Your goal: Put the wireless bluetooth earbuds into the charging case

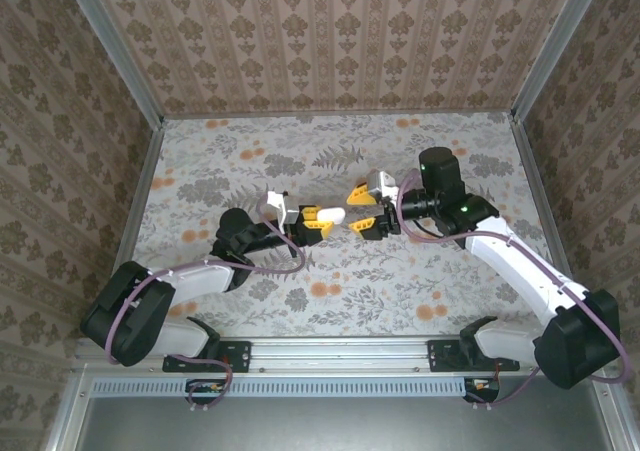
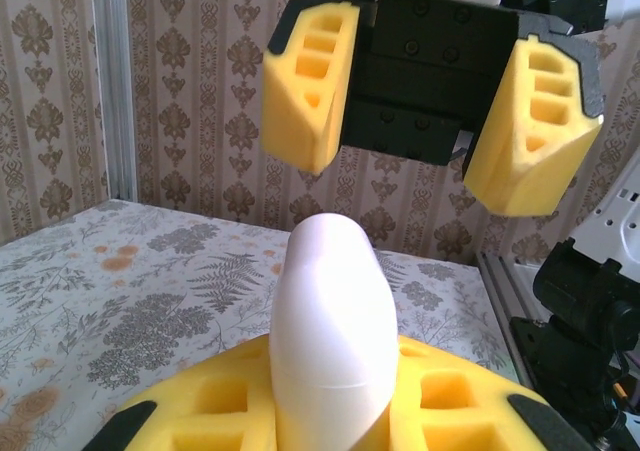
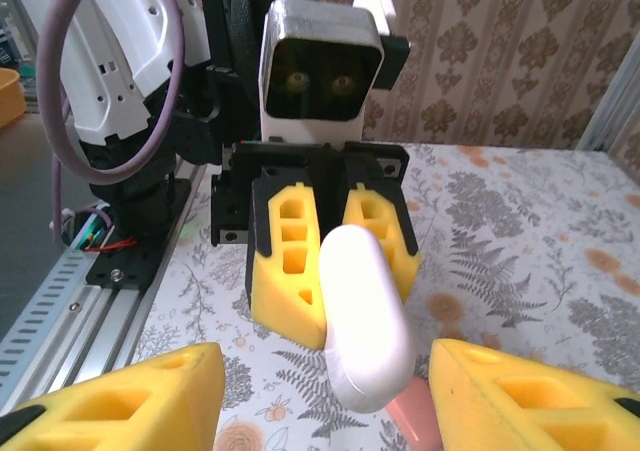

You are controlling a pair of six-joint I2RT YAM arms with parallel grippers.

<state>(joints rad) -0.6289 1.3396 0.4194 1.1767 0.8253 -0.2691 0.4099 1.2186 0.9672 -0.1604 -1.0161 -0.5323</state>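
- Left hand [image 1: 316,219]: clenched on white charging case [image 3: 362,316], lower half buried between its foam pads, rounded free end jutting beyond its fingertips, clear of bench [image 1: 230,161]. Lid looks shut; seam sits close to left hand.
- Earbuds: none made out. Small coral-pink thing [image 3: 415,423] just below case tip; cannot tell if it is an earbud.
- Right hand [image 2: 415,166]: released, jaws apart, facing case end-on, pads either side of tip, not touching.
- Judgement: next, take lid half. Centre tip between pads and grip beyond seam. Left hand stays firm. Smooth shell likely to slip, so avoid twisting.
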